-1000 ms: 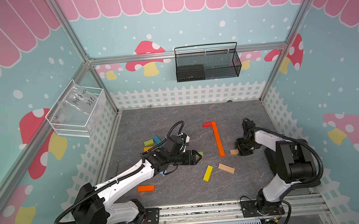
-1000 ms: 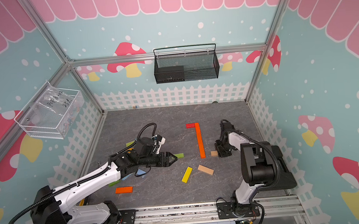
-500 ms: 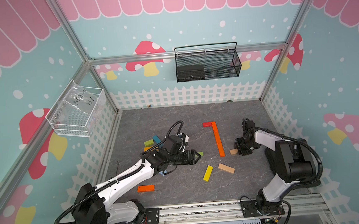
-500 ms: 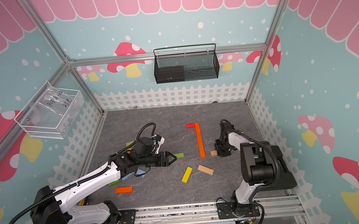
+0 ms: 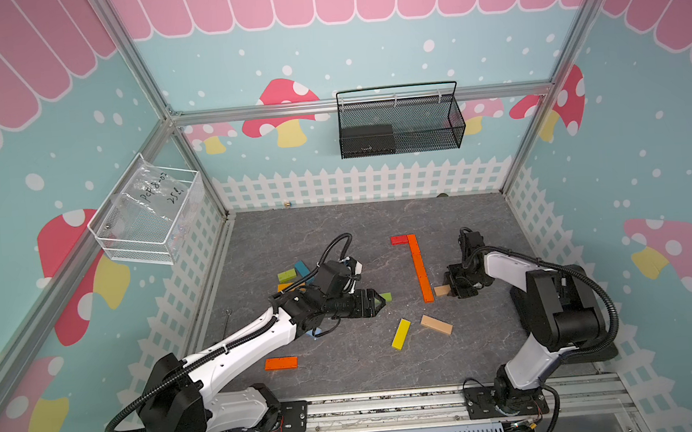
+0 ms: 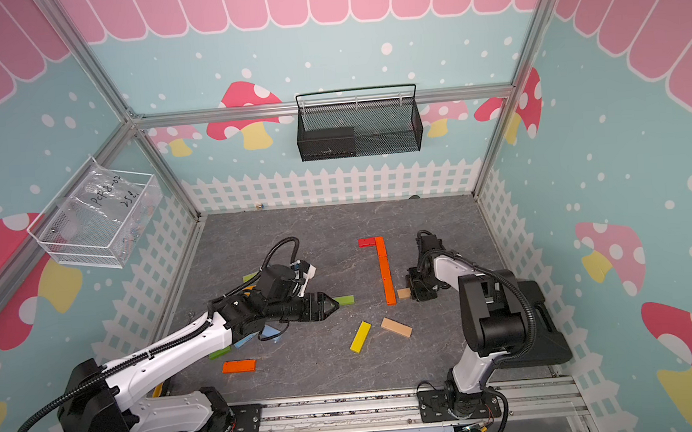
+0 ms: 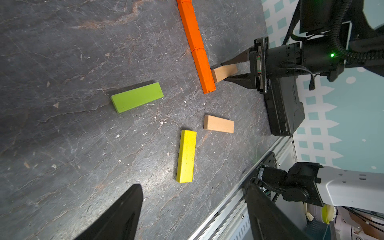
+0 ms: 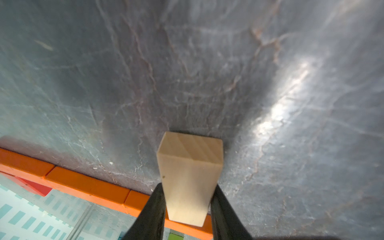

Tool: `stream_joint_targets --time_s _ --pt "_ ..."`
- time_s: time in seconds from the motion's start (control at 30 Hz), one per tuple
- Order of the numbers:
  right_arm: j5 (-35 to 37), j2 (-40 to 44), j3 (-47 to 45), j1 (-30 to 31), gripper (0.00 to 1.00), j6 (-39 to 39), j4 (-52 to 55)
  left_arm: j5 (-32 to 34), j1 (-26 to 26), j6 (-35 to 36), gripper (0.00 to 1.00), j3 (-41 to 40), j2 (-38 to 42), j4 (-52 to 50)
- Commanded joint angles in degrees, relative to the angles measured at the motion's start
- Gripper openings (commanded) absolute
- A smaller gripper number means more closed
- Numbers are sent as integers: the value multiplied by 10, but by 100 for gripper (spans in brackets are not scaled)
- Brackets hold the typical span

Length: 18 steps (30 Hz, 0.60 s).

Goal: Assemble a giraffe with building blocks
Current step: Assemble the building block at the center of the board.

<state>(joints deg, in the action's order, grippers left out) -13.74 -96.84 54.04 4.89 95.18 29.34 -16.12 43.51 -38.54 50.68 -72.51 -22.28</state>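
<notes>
The right hand (image 5: 451, 288) is clamped on a tan block (image 5: 441, 290) beside the near end of the orange row (image 5: 419, 268), with open tabletop (image 5: 482, 216) reaching the back edge. The left hand (image 5: 377, 300) hangs spread apart by a green block (image 5: 386, 296).

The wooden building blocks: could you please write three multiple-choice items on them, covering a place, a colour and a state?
1. The small red wooden block lies at the line of orange wooden bars' A) far end B) near end C) middle.
2. The rectangular wooden block held by the right gripper is A) green B) plain tan C) blue.
3. The left gripper is A) shut on a block B) shut, empty C) open, empty.
1A: red sits against the line's far end. 2B: the right wrist view shows bare wood gripped. 3C: the left wrist view shows it wide, nothing inside.
</notes>
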Motion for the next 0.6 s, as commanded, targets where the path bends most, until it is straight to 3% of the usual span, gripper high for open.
stream_joint_targets --time_s 0.0,0.57 --pt "18 -27 -39 10 36 28 29 -3 -5 6 82 -8 12 -7" --pt "26 -12 -46 22 36 35 49 -1 -10 12 82 3 27 -26"
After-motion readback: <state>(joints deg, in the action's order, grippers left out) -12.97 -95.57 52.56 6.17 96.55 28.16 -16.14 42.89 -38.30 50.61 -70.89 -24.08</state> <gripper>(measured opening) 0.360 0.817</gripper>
